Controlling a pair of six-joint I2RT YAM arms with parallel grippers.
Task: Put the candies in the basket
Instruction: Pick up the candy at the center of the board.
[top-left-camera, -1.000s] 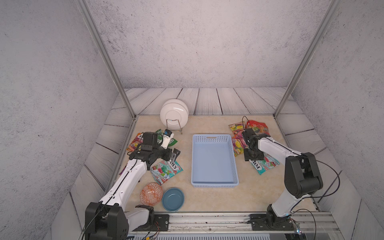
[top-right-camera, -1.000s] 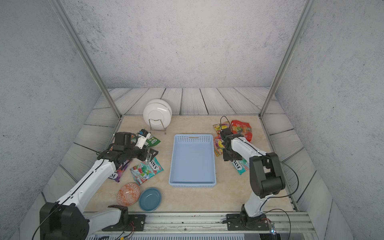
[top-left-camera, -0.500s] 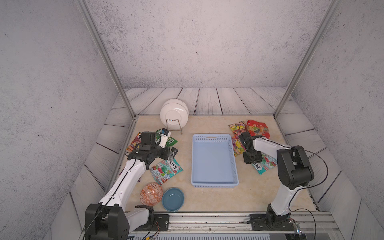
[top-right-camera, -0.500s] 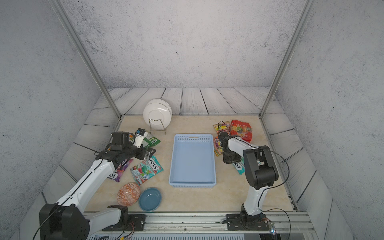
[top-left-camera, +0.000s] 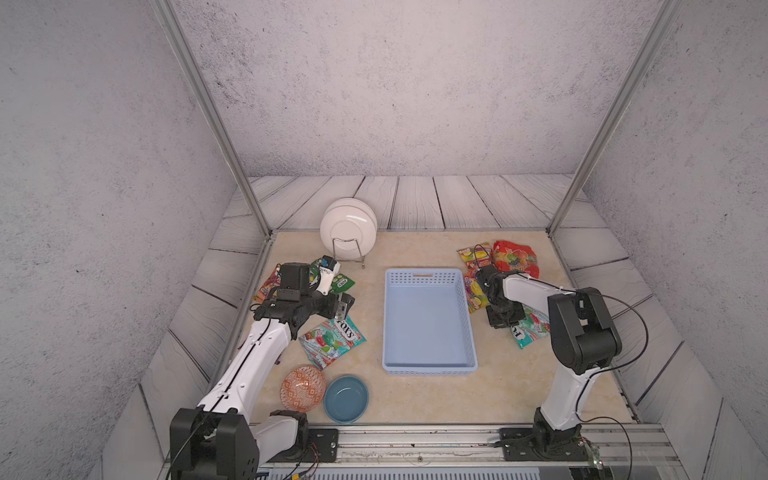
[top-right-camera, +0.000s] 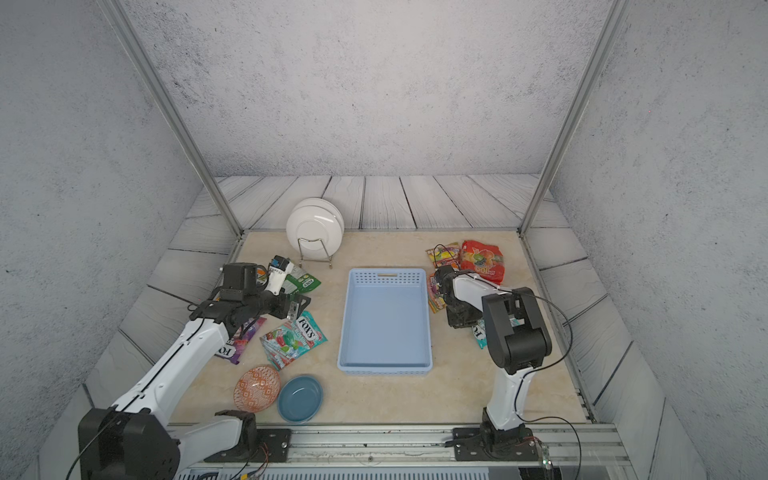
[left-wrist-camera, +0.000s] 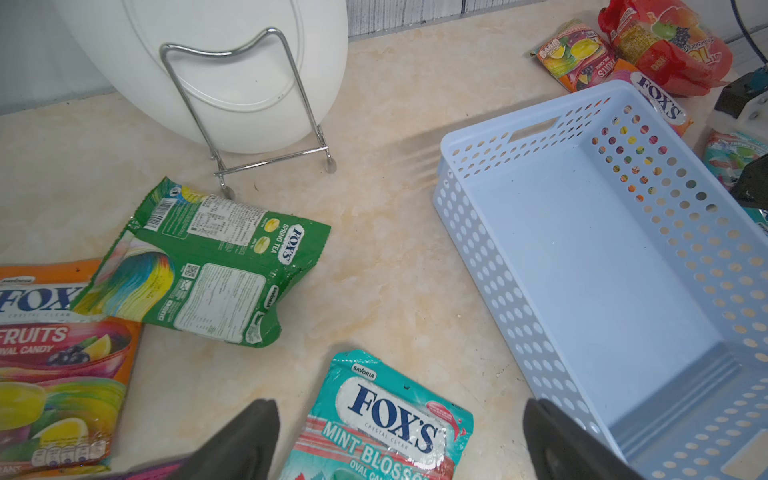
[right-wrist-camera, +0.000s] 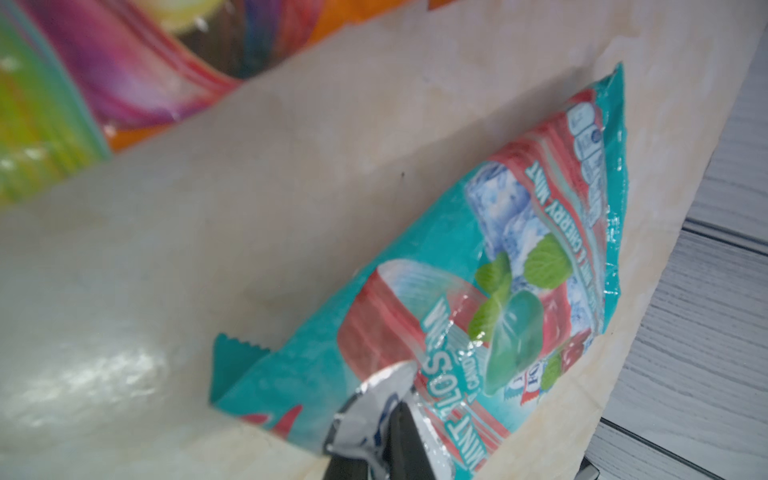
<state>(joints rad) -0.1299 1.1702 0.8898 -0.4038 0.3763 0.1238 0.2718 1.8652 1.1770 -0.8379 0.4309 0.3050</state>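
Looks like a robot lab test cell: grey panel walls (top-left-camera: 395, 91), aluminium frame posts (top-left-camera: 208, 120), white robot arms (top-left-camera: 253, 361) bolted to a metal rail (top-left-camera: 415, 444) fronting a marble-look bench (top-left-camera: 511, 390).

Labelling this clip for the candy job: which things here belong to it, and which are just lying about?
Job: basket, left teal bag, right teal bag, green bag, purple bag, red fruit bag, left orange bag, far-right orange bag, orange bag beside basket.
Lying about: white plates, wire rack, orange patterned bowl, blue bowl.

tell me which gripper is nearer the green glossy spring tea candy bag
Left. The left gripper hovers open beside that glossy green bag; the right gripper is across the light blue plastic basket, pinching a teal bag.
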